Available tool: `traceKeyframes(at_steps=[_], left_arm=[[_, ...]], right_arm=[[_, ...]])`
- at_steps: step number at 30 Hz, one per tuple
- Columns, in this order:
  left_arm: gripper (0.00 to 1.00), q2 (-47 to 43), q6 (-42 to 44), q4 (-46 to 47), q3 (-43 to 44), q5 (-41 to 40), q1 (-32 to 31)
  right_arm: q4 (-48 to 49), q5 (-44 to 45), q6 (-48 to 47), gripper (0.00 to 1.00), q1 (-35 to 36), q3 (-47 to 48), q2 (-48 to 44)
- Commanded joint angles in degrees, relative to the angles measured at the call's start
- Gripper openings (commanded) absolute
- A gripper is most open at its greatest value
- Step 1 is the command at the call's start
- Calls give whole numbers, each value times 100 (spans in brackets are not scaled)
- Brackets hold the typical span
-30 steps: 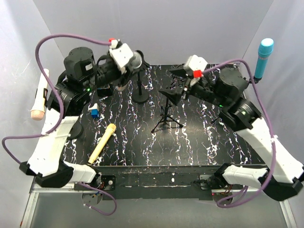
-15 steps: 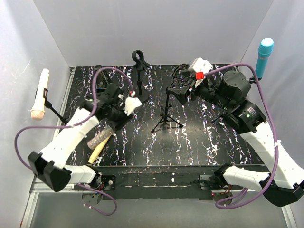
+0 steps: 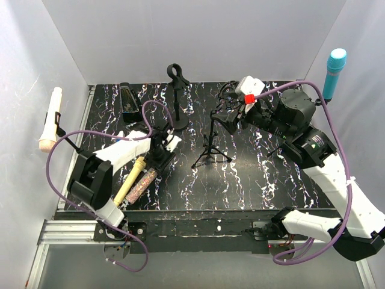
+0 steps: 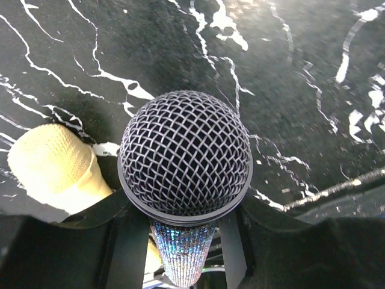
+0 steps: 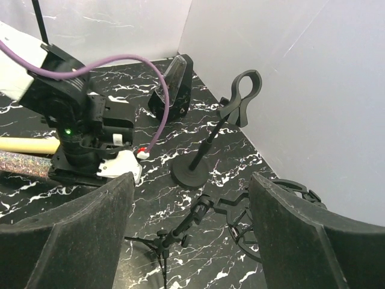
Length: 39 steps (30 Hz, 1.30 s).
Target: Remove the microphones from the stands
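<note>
At the far left a white microphone [image 3: 51, 120] hangs on a clip by the wall, clear of the table [image 3: 258, 180]. The left gripper [image 3: 160, 153] is down low over the table's left half, and its fingers [image 4: 129, 241] are clamped on the microphone [image 4: 185, 150], one on each side of the glittery body just behind the mesh head. From above, the sparkling handle runs back toward the near edge and looks to be lying on the surface, though the gripper hides the head end. A yellow microphone [image 3: 129, 182] lies just beside it on its left, the two nearly parallel.

Further right and toward the back, the stand [image 3: 176, 96] is upright on its round base, its clip [image 3: 175, 73] open-topped and holding nothing; the microphone is well apart from it. A small black tripod [image 3: 210, 147] stands near the middle. Above and behind the tripod, the right gripper [image 3: 231, 117] hangs in the air with its jaws spread wide, grasping nothing. A blue microphone [image 3: 334, 72] is upright by the right wall.
</note>
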Motion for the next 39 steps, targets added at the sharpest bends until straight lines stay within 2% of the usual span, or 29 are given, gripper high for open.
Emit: traceKeyframes(at_steps=[1,8,12,15,16,22,26,29,32,36,37,39], left_arm=[[0,224,-435,599,-147,24,211],[1,524,-426,828,-358,173,352],[41,384,-383,706,-393,305,352],[56,217,-400,565,-385,279,352],[57,181,-374,530,-350,279,352],[60,67,-84,415,-165,191,343],[62,119,337,389,-147,436,273],[55,260,593,380,-95,674,264],[45,357,567,433,-51,578,264],[35,296,382,485,-120,-45,264],[33,261,321,529,-173,-499,273],[25,181,355,547,-287,-880,290]], right_arm=[[-33,-5,-156,82,-11,326,27],[-77,-5,-279,82,-11,352,71],[-42,-22,-288,82,-11,344,97],[-33,-48,-296,82,-11,344,115],[-33,-49,-297,82,-11,344,115],[-7,-49,-314,82,-11,317,106],[-24,-57,-340,82,-11,317,97],[-33,-57,-340,82,-11,300,97],[-68,-66,-367,82,-11,326,89],[-173,-57,-437,82,-20,361,97],[-191,-66,-455,82,-11,353,89],[-191,-75,-455,82,-11,326,80]])
